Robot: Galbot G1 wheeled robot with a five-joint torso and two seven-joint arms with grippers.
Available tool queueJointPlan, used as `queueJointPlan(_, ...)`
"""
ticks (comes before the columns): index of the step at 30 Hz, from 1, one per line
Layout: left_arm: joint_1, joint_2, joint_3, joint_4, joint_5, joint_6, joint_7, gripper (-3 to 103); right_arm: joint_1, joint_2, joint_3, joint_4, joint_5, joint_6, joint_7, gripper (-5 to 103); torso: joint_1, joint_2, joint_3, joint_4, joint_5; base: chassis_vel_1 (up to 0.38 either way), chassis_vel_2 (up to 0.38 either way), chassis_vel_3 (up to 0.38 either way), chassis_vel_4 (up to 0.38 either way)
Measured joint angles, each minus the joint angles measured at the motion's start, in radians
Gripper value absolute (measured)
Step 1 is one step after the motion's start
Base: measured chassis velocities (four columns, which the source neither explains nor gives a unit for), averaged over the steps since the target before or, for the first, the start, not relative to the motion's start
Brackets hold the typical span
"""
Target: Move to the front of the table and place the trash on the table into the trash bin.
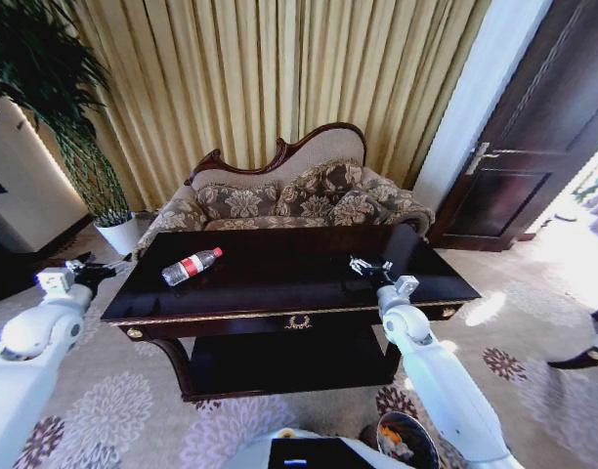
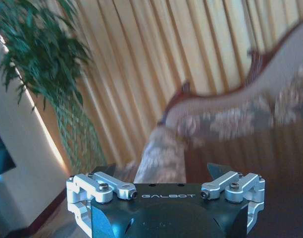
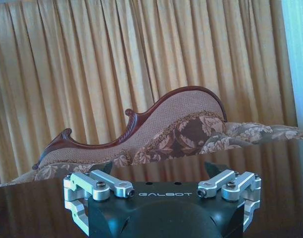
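While my head camera shows the bottle (image 1: pixel 192 266) lying on the table (image 1: pixel 279 293) and the trash bin (image 1: pixel 406 442) below, wrist cameras show both released pincers: left gripper (image 2: pixel 161 171), right gripper (image 3: pixel 159 168), before curtains (image 3: pixel 117 64).

It looked like a formal sitting room: gold pleated curtains (image 1: pixel 279 88) hung behind a carved floral sofa (image 1: pixel 289 195), a glossy dark table (image 1: pixel 279 278) stood on patterned carpet (image 1: pixel 133 410), beside a potted plant (image 1: pixel 55 107) and panelled door (image 1: pixel 543 127).

Head camera looks down and forward over the table (image 1: pixel 279 278). Both wrist cameras sit low near the tabletop, facing the sofa (image 3: pixel 191 124) and curtains (image 3: pixel 117 59), shared by all views.
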Motion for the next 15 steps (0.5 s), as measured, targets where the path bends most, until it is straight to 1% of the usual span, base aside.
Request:
queueJointPlan(1, 0.001, 0.014, -0.004, -0.008, 0.006, 0.060, 0.004, 100, 0.003, -0.001, -0.002, 0.000, 0.000, -0.001, 0.000, 100, 0.000, 0.000, 0.000, -0.0001, 0.0000, 0.000, 0.000, 0.000, 0.000)
queueJointPlan(2, 0.001, 0.014, -0.004, -0.008, 0.006, 0.060, 0.004, 100, 0.003, -0.001, -0.002, 0.000, 0.000, -0.001, 0.000, 100, 0.000, 0.000, 0.000, -0.0001, 0.0000, 0.000, 0.000, 0.000, 0.000)
queueJointPlan(3, -0.001, 0.028, -0.004, -0.010, 0.006, 0.105, 0.005, 100, 0.004, -0.002, -0.004, 0.000, 0.000, -0.001, 0.001, 100, 0.000, 0.000, 0.000, -0.0004, 0.0000, 0.000, 0.000, 0.000, 0.000)
queueJointPlan(4, -0.003, 0.039, -0.004, -0.010, 0.007, 0.126, 0.005, 100, 0.004, -0.002, -0.004, 0.000, 0.000, -0.001, 0.002, 100, 0.000, 0.000, 0.000, -0.0004, -0.0001, 0.000, 0.000, 0.000, 0.000)
queueJointPlan(5, -0.008, 0.069, 0.001, -0.005, 0.007, 0.160, 0.013, 100, 0.005, -0.005, -0.007, -0.001, 0.000, -0.001, 0.002, 100, 0.000, 0.000, 0.000, -0.0006, 0.0001, 0.000, 0.000, 0.000, 0.000)
queueJointPlan(6, -0.008, 0.069, 0.001, -0.005, 0.007, 0.160, 0.013, 100, 0.005, -0.005, -0.007, -0.001, 0.000, -0.001, 0.002, 100, 0.000, 0.000, 0.000, -0.0006, 0.0001, 0.000, 0.000, 0.000, 0.000)
queueJointPlan(8, -0.036, 0.125, 0.031, 0.024, 0.005, 0.186, 0.025, 100, 0.004, -0.011, -0.007, -0.004, 0.001, -0.002, 0.002, 100, 0.000, 0.000, 0.000, -0.0003, 0.0003, 0.000, 0.000, 0.000, 0.000)
queueJointPlan(9, -0.049, 0.142, 0.046, 0.036, -0.001, 0.188, 0.026, 100, 0.004, -0.012, -0.005, -0.005, 0.001, -0.002, 0.002, 100, 0.000, 0.000, 0.000, -0.0003, 0.0002, 0.000, 0.000, 0.000, 0.000)
queueJointPlan(10, -0.049, 0.142, 0.046, 0.036, -0.001, 0.188, 0.026, 100, 0.004, -0.012, -0.005, -0.005, 0.001, -0.002, 0.002, 100, 0.000, 0.000, 0.000, -0.0003, 0.0002, 0.000, 0.000, 0.000, 0.000)
queueJointPlan(11, -0.070, 0.163, 0.065, 0.051, -0.017, 0.190, 0.027, 100, 0.003, -0.015, -0.002, -0.007, 0.003, -0.002, 0.002, 100, 0.000, 0.000, 0.000, -0.0003, 0.0001, 0.000, 0.000, 0.000, 0.000)
queueJointPlan(13, -0.152, 0.214, 0.143, 0.095, -0.106, 0.210, 0.033, 100, -0.002, -0.024, 0.008, -0.009, 0.009, -0.002, 0.002, 100, 0.000, 0.000, 0.000, -0.0003, 0.0001, 0.000, 0.000, 0.000, 0.000)
queueJointPlan(14, -0.152, 0.214, 0.143, 0.095, -0.106, 0.210, 0.033, 100, -0.002, -0.024, 0.008, -0.009, 0.009, -0.002, 0.002, 100, 0.000, 0.000, 0.000, -0.0003, 0.0001, 0.000, 0.000, 0.000, 0.000)
queueJointPlan(15, -0.176, 0.223, 0.164, 0.108, -0.129, 0.212, 0.037, 100, -0.003, -0.026, 0.011, -0.009, 0.011, -0.002, 0.002, 100, 0.000, 0.000, 0.000, -0.0003, 0.0001, 0.000, 0.000, 0.000, 0.000)
